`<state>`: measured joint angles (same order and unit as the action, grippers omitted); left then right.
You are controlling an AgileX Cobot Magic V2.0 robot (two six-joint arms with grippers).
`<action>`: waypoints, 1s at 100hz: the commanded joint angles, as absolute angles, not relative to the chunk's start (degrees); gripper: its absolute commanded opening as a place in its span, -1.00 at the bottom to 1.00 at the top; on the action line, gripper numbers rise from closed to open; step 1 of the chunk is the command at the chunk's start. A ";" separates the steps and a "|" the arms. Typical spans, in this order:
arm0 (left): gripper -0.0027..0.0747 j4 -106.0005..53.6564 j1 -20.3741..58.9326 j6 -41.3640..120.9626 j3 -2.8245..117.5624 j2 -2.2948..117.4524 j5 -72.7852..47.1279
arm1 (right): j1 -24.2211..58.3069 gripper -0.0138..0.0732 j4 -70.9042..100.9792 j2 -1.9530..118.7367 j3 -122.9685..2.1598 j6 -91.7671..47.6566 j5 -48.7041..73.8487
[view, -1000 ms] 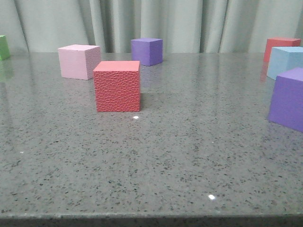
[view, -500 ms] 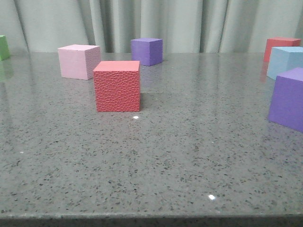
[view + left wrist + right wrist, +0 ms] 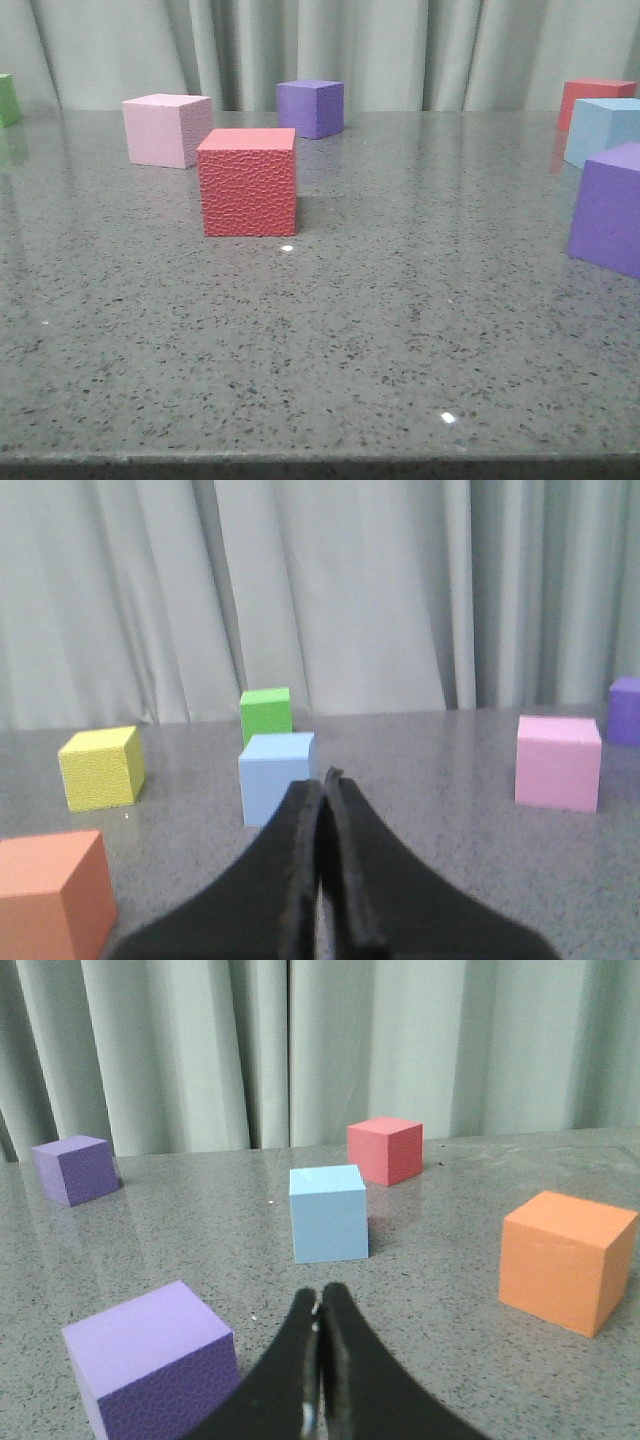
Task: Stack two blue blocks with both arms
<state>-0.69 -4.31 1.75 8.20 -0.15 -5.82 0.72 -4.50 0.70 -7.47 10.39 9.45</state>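
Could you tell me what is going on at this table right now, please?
Nothing is being handled yet. Both end effectors are shut and empty, each pointing at a blue block: the left end effector at the left blue block, the right end effector at the right blue block. Both blocks sit apart on the table, unstacked, among other coloured cubes.
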 commanded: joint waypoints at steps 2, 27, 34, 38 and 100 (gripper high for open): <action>-0.98 -1.90 -4.34 1.58 14.73 3.04 -6.03 | 0.47 -0.94 -4.91 4.42 -13.17 10.34 11.12; -0.98 -6.06 -4.34 1.58 25.44 12.43 -12.48 | 0.47 -0.94 -4.86 15.31 -24.12 10.34 22.14; -0.98 -6.34 -4.34 1.58 27.45 15.07 -12.48 | 0.47 -0.94 -4.86 18.42 -27.21 10.34 23.72; -0.98 -6.34 -4.34 1.58 28.33 16.64 -12.57 | 0.47 -0.94 -4.86 19.90 -28.53 10.34 24.27; 0.13 -6.23 -4.34 1.69 33.02 30.00 -11.56 | 0.47 0.07 -4.86 35.27 -39.32 10.30 25.18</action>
<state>-5.69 -4.31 1.75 30.67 29.51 -16.33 0.72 -4.50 34.86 -37.20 10.39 29.23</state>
